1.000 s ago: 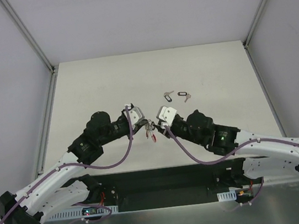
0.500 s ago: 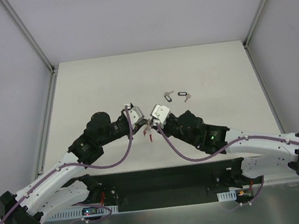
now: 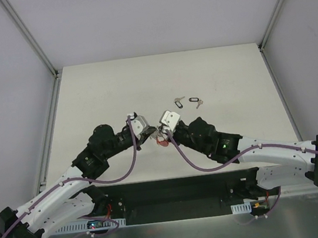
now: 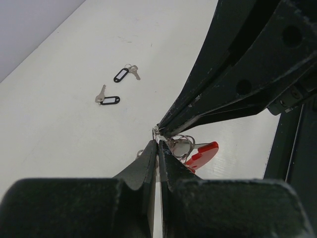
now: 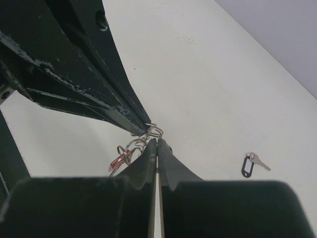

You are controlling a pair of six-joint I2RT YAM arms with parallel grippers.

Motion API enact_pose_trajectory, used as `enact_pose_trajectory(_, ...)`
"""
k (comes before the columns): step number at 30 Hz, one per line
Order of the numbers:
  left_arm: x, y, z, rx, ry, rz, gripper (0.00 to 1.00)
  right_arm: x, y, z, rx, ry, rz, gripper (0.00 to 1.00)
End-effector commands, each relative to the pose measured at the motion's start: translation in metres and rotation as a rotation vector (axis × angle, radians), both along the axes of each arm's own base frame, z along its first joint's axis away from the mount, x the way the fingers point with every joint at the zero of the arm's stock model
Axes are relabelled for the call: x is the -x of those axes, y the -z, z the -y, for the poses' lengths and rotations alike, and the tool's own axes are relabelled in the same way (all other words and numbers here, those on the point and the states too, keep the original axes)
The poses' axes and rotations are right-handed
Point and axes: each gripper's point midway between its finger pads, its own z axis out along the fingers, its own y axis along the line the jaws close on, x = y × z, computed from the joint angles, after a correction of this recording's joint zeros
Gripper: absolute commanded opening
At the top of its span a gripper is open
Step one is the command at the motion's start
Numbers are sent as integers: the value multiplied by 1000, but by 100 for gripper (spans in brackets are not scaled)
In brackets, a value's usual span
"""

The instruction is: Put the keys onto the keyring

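Over the last second the right tool (image 5: 156,142) has swung in and closed, so its tips now meet the left tool (image 4: 157,145) nose to nose. The keyring (image 4: 181,143), a bunch of thin silver wire loops with a red tag (image 4: 202,154) hanging from it, dangles just beside that meeting point, lifted off the desk (image 3: 113,90). The left tool is pinched fully shut on the wire. The right tool is shut too, with its tips at the same small top loop, but I cannot tell whether it grips the wire or only touches it. Two keys (image 4: 121,74) with black tags lie well apart from it, farther out on the desk. This looks like a regrasp of the ring between threadings. Next, one tool must steady the ring while the other lets go to fetch a loose key.
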Motion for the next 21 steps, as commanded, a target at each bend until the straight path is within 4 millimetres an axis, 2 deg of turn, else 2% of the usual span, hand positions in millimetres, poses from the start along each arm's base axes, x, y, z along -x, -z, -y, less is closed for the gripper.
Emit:
enact_pose_trajectory(1, 1, -36, 5, 145, 5, 82, 0, 12, -26, -17, -153, -81, -14, 1)
enact_pose_trajectory(8, 6, -43, 4, 203, 15, 112, 0, 12, -23, -23, -161, -97, -22, 1)
enact_pose_trajectory(12, 4, -43, 0, 193, -3, 126, 0, 6, -22, -11, -129, -70, -2, 1)
enact_pose_trajectory(13, 3, -42, 0, 189, -6, 126, 6, 2, -26, -7, -116, -63, 19, 1)
enact_pose_trajectory(14, 3, -43, -1, 183, -8, 133, 18, 1, -30, -3, -114, -63, 30, 1)
enact_pose_trajectory(15, 2, -43, -1, 176, -10, 132, 25, 0, -26, 1, -85, -63, 27, 1)
enact_pose_trajectory(17, 2, -42, -1, 165, -9, 134, 36, -3, -35, 7, -68, -75, 54, 1)
enact_pose_trajectory(21, 2, -41, 0, 144, -6, 122, 36, -4, -34, 14, 2, -115, 66, 1)
